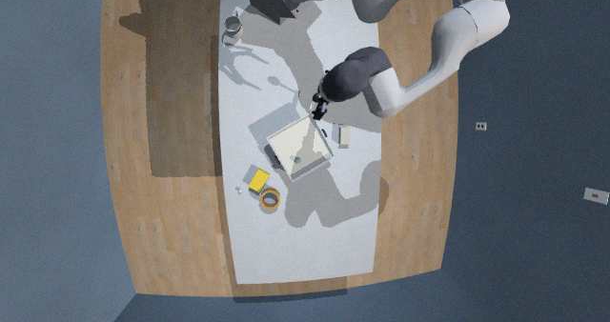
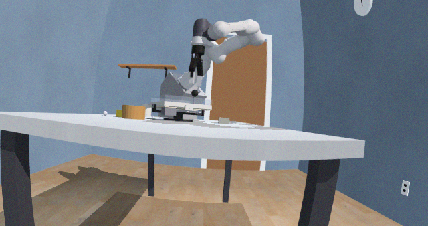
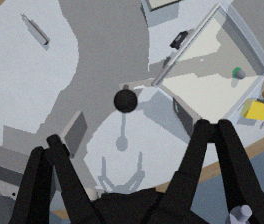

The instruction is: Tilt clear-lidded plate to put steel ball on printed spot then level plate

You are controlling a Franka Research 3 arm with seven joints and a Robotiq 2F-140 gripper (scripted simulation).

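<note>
1. Three views show the plate [image 1: 299, 147], yet in the exterior view it is edge-on, so the ball and spot cannot be seen there.
2. From the top, a small dark-green dot [image 1: 297, 159] lies on the cream plate near its lower-left part; whether it is the ball, the spot or both together is too small to tell.
3. The wrist view shows the same dot [image 3: 237, 72] near the plate's far edge, here as a grey ball overlapping the green spot's lower-right edge.
4. The arm [image 1: 457, 31] is cut off at the upper edge of the top view, and its shadow covers part of the plate.
5. The plate's support under it shows only as grey blocks in the exterior view; the plate looks about level there.
6. The tool [image 3: 131, 156] is released, its fingers spread wide with nothing between them.
7. It hangs above a black knob [image 3: 126, 100] that stands on a thin stem beside the plate's corner; the knob [image 2: 194, 93] sits clearly below the fingertips, apart from them.
8. A yellow block [image 1: 258, 180], an orange ring [image 1: 270, 199] and a tiny white ball [image 1: 239, 189] lie on the tabletop [image 1: 305, 246] near the plate's lower-left side, apart from it.
9. A small grey block [image 1: 343, 135] lies just right of the plate, and a mug [image 1: 233, 25] stands well away.
</note>
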